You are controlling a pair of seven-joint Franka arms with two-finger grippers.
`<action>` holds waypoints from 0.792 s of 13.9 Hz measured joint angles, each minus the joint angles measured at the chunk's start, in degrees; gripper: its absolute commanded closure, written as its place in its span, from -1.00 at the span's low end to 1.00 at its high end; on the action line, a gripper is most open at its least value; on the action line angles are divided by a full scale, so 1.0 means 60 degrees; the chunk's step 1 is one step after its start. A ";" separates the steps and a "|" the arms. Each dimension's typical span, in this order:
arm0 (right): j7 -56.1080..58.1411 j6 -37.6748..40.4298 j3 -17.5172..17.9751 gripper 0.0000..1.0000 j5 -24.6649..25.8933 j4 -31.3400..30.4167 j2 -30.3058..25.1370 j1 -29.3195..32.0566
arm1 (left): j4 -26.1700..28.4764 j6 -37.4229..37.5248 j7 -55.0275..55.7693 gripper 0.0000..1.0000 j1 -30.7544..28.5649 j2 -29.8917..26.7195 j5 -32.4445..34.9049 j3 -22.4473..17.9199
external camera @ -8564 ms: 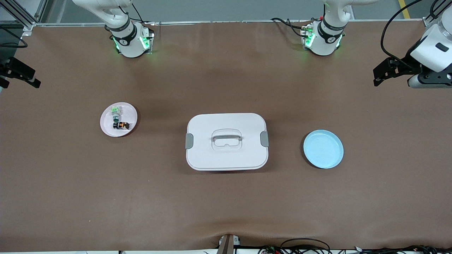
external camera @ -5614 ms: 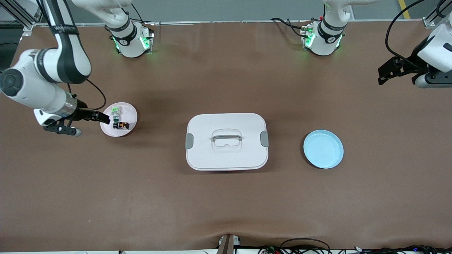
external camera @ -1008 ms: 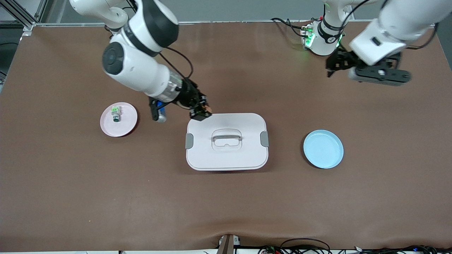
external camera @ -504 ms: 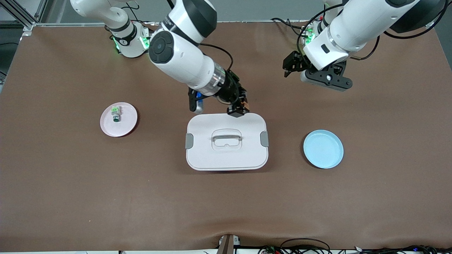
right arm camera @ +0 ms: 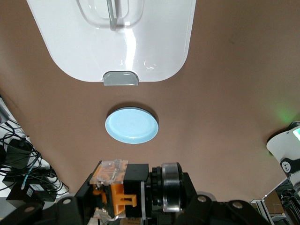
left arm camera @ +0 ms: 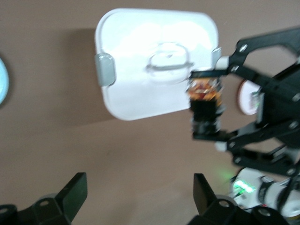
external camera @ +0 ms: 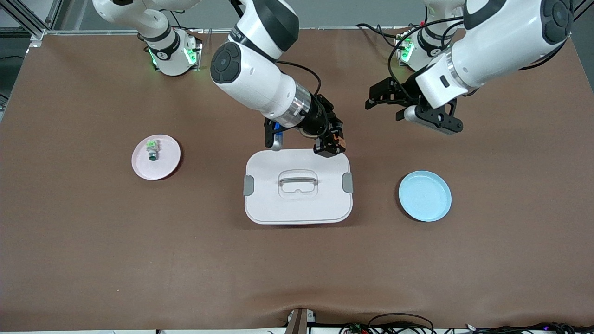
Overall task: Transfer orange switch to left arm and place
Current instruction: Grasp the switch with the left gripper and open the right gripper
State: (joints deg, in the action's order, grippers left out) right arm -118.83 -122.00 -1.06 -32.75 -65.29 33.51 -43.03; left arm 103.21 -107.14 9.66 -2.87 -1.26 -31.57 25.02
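The right gripper (external camera: pixel 335 144) is clenched on the orange switch (right arm camera: pixel 112 193), up in the air over the edge of the white box (external camera: pixel 297 204). Only the right wrist view shows the switch's orange part and black body clearly. The left gripper (external camera: pixel 377 97) is released over the brown counter (external camera: pixel 139 255), beside the box; no writing can be read.

Even, diffuse overhead light; the table (external camera: pixel 139 260) is matte, with soft shadows under both arms and the box (external camera: pixel 297 204). Glare washes out the box lid in the left wrist view, where the right gripper (left arm camera: pixel 205 108) is motion-blurred. Green base lamps glow. The front view is sharp
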 measured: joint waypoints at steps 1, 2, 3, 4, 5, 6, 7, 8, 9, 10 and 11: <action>-0.0027 -0.0001 0.0006 1.00 -0.0003 0.0051 0.0008 -0.0001 | 0.0085 -0.0344 -0.0020 -0.86 0.0002 -0.0004 -0.0308 0.0004; -0.0048 -0.0001 0.0012 1.00 -0.0006 0.0097 0.0009 -0.0001 | 0.0152 -0.0696 -0.0023 -0.82 0.0006 -0.0005 -0.0530 0.0014; -0.0118 -0.0001 0.0015 1.00 -0.0008 0.0156 0.0012 -0.0001 | 0.0231 -0.1032 -0.0024 -0.80 0.0014 -0.0003 -0.0673 0.0027; -0.0208 -0.0001 0.0015 1.00 -0.0008 0.0221 0.0019 -0.0001 | 0.0322 -0.1322 -0.0024 -0.72 0.0030 0.0000 -0.0771 0.0040; -0.0258 -0.0001 0.0019 1.00 -0.0009 0.0284 0.0032 -0.0002 | 0.0410 -0.1520 -0.0024 -0.66 0.0056 0.0011 -0.0912 0.0048; -0.0296 -0.0001 0.0024 1.00 -0.0009 0.0326 0.0043 -0.0004 | 0.0474 -0.1642 -0.0024 -0.64 0.0077 0.0024 -0.1123 0.0056; -0.0317 -0.0001 0.0028 1.00 -0.0009 0.0362 0.0054 -0.0008 | 0.0512 -0.1693 -0.0029 -0.63 0.0094 0.0029 -0.1346 0.0062; -0.0348 -0.0002 0.0029 1.00 -0.0009 0.0422 0.0078 -0.0013 | 0.0533 -0.1726 -0.0034 -0.63 0.0117 0.0029 -0.1539 0.0078; -0.0378 -0.0005 0.0030 1.00 -0.0009 0.0478 0.0109 -0.0016 | 0.0537 -0.1774 -0.0034 -0.63 0.0139 0.0029 -0.1695 0.0104; -0.0399 -0.0024 0.0031 1.00 -0.0009 0.0547 0.0149 -0.0016 | 0.0537 -0.1827 -0.0034 -0.59 0.0157 0.0029 -0.1819 0.0128; -0.0413 -0.0068 0.0035 1.00 -0.0010 0.0610 0.0184 -0.0017 | 0.0540 -0.1910 -0.0034 -0.58 0.0171 0.0029 -0.1900 0.0162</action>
State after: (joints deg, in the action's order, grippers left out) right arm -121.31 -122.40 -0.85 -32.81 -61.63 34.61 -43.13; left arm 106.45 -118.60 9.45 -1.85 -1.08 -42.97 25.99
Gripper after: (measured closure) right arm 0.273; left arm 0.185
